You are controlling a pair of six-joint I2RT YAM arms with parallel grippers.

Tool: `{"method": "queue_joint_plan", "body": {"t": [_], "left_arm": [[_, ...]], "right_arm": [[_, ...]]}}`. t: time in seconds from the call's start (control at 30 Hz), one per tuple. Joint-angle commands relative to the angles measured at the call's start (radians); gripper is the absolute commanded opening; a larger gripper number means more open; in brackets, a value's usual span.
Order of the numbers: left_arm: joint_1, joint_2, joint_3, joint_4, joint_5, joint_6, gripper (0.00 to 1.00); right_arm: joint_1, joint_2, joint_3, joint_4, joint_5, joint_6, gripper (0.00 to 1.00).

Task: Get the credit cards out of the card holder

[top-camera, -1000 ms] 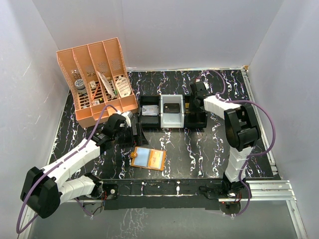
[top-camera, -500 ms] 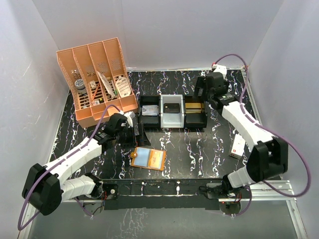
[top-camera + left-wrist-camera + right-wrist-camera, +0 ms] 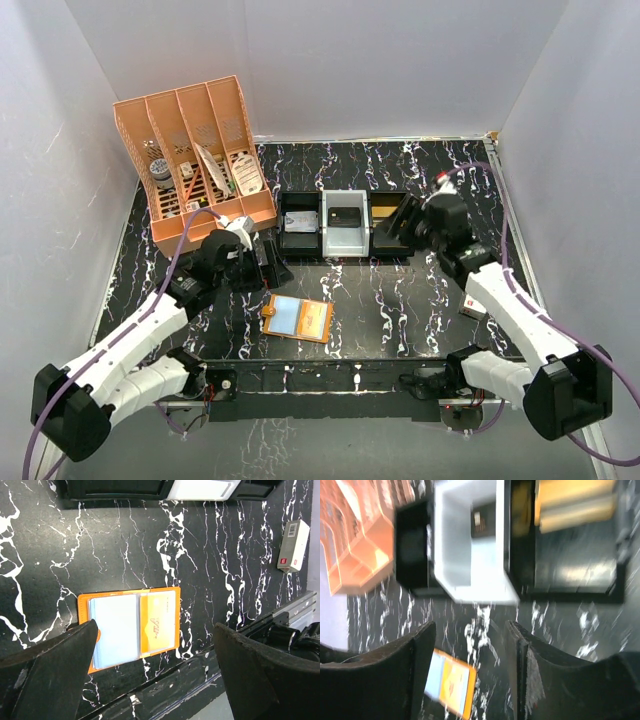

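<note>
The orange card holder (image 3: 298,318) lies open and flat on the black marbled table near the front middle. A pale blue credit card (image 3: 286,313) shows on its left half, and the right half is orange. The left wrist view shows the holder (image 3: 159,622) with the blue card (image 3: 115,630) from above. My left gripper (image 3: 268,264) hovers open and empty just behind the holder (image 3: 155,680). My right gripper (image 3: 405,226) is open and empty over the right end of the trays. Its blurred view shows the holder (image 3: 455,689) far below between the fingers (image 3: 470,675).
A large orange desk organizer (image 3: 195,165) stands at the back left. A row of trays sits mid-table: a black tray (image 3: 298,225), a white tray (image 3: 345,240) with a black card, and a black tray with a gold block (image 3: 388,212). A small white box (image 3: 470,300) lies at the right.
My right arm swung from over the back trays out to the right, then forward, its gripper now over the right tray. My left gripper rose a little. The holder has not moved.
</note>
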Motion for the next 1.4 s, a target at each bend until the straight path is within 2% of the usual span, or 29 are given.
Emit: {"method": "queue_joint_plan", "body": {"t": [0.0,0.1,0.2,0.33,0.43,0.57,0.87,1.07,1.37], "left_arm": [[0.005,0.006,-0.015,0.014,0.044,-0.015,0.98],[0.005,0.023,-0.028,0.044,0.081,-0.026,0.96],[0.005,0.037,-0.032,0.061,0.101,-0.031,0.94],[0.004,0.048,-0.043,0.078,0.13,-0.034,0.91],[0.004,0.066,-0.055,0.095,0.167,-0.038,0.92],[0.004,0.093,-0.069,0.123,0.233,-0.042,0.91],[0.003,0.194,-0.087,0.208,0.38,-0.067,0.76],[0.004,0.238,-0.091,0.228,0.424,-0.066,0.66],[-0.001,0.285,-0.123,0.264,0.445,-0.088,0.62]], "right_arm": [[0.136,-0.045,-0.164,0.096,-0.079,0.293,0.53],[0.335,-0.014,-0.213,0.132,0.05,0.399,0.5],[0.478,0.048,-0.222,0.185,0.14,0.481,0.46],[0.578,0.175,-0.223,0.283,0.13,0.541,0.36],[0.629,0.267,-0.208,0.32,0.133,0.564,0.33],[0.649,0.348,-0.199,0.355,0.116,0.586,0.31],[0.65,0.41,-0.212,0.367,0.095,0.581,0.28],[0.65,0.415,-0.226,0.315,0.104,0.598,0.26],[0.65,0.394,-0.258,0.301,0.113,0.61,0.24]]}}
